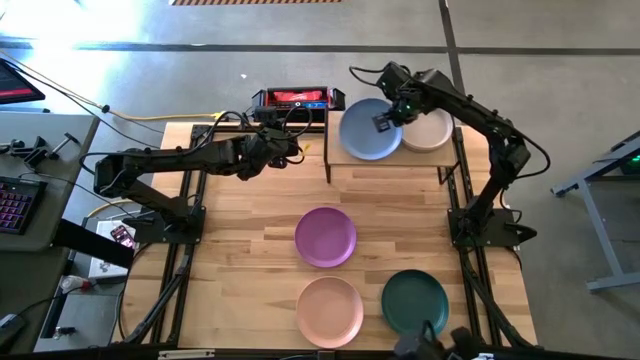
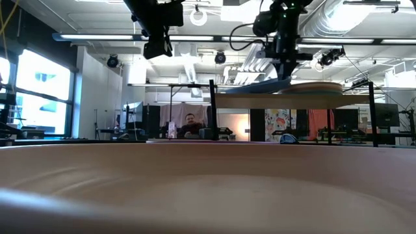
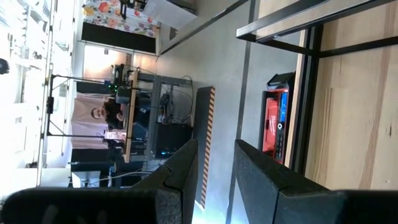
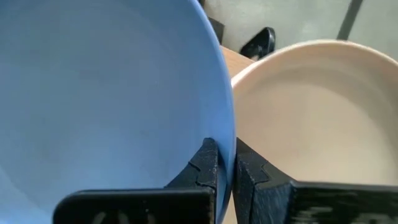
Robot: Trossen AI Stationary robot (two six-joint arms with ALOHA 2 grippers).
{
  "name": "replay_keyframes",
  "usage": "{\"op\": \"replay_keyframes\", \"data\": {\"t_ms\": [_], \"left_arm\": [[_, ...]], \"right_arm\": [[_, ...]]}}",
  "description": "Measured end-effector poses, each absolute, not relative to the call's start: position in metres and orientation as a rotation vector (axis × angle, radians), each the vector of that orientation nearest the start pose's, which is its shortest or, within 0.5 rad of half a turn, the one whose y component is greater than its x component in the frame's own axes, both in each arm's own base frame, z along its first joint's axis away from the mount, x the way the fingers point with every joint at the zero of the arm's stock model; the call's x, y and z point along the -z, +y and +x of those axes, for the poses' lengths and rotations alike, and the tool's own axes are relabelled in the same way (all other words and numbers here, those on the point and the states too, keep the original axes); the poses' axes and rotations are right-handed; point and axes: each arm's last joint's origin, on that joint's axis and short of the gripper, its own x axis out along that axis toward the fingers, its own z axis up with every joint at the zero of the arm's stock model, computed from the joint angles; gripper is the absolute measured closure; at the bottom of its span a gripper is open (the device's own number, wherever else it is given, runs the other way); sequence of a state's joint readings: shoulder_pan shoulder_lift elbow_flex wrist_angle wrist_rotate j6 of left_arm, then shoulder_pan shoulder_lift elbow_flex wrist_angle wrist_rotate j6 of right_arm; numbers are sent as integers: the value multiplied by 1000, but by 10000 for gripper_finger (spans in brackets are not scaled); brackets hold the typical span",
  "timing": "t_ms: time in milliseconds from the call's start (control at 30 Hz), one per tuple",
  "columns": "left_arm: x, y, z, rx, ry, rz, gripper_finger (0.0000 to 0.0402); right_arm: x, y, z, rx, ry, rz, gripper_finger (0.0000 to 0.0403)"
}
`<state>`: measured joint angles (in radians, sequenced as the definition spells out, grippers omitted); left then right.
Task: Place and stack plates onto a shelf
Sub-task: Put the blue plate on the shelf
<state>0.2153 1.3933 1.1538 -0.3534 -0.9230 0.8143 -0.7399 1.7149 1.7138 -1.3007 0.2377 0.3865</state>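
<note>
Blue plate [image 1: 364, 132], pinched at its rim by the right gripper [image 1: 384, 122], sits tilted on the shelf [image 1: 390, 168] beside the beige plate [image 1: 432, 130]. Placement step; next, lowering flat and release. Left gripper [image 1: 285, 148] waits narrowly parted, empty, beside the shelf.

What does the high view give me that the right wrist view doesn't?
High view only: the purple plate, peach plate and dark teal plate on the tabletop, the left gripper waiting left of the shelf.
Right wrist only: the right gripper pinching the blue plate rim.
Both: blue plate beside the beige plate.
</note>
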Motion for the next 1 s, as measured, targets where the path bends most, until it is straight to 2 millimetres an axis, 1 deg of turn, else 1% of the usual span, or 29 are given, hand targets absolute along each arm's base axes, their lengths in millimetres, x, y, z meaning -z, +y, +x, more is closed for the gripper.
{"op": "replay_keyframes", "data": {"t_ms": [133,233,333,633,867,1000], "left_arm": [[-316,86,285,-813,1015,918,310],[-316,86,285,-813,1015,918,310],[-316,86,285,-813,1015,918,310],[-316,86,285,-812,1015,918,310],[-316,86,285,-813,1015,918,310],[-316,86,285,-813,1015,918,310]], "right_arm": [[-332,-227,236,1080,1149,648,402],[-335,-228,238,1059,1113,625,402],[-336,-228,241,1020,1075,641,402],[-337,-227,245,1001,1054,638,403],[-333,-224,253,903,1070,640,403],[-333,-225,254,878,1080,616,403]]}}
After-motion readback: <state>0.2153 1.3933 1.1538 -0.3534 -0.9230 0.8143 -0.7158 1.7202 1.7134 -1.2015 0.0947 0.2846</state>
